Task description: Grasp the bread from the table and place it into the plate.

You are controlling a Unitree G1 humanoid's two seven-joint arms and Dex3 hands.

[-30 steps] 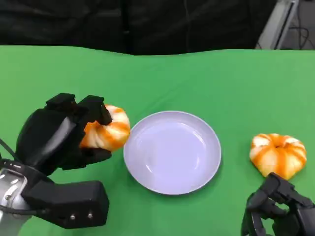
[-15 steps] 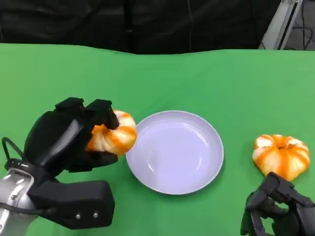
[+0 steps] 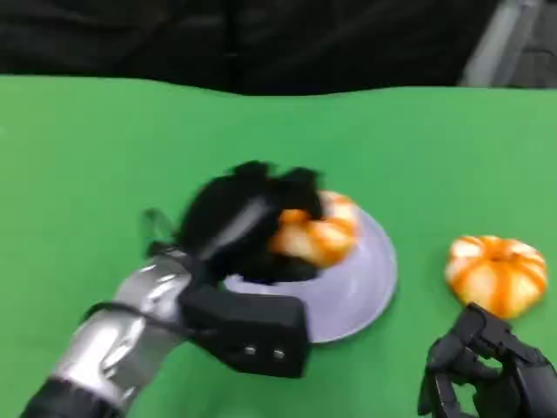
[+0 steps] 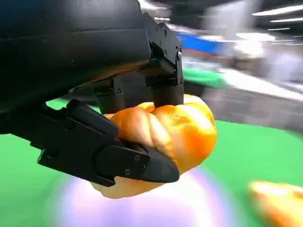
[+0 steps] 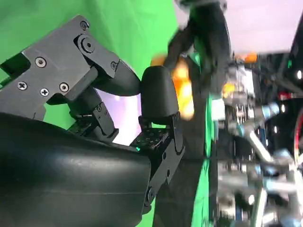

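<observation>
My left hand [image 3: 248,218] grips an orange-and-white bread roll [image 3: 315,233] and holds it over the middle of the pale lilac plate [image 3: 370,279]. In the left wrist view the roll [image 4: 165,137] sits between the black fingers [image 4: 118,163], with the blurred plate [image 4: 189,208] below. A second, similar roll [image 3: 496,272] lies on the green table to the right of the plate. My right hand [image 3: 492,374] stays low at the near right edge, just in front of that roll, fingers curled in and holding nothing.
The green tabletop [image 3: 104,148] stretches wide to the left and behind the plate. A black backdrop runs along the far edge. The right wrist view shows my right hand's fingers [image 5: 156,94] and blurred equipment beyond the table.
My left hand has swept to the right with the roll, from beside the plate's left rim to above the plate. The right hand and the second roll have stayed put.
</observation>
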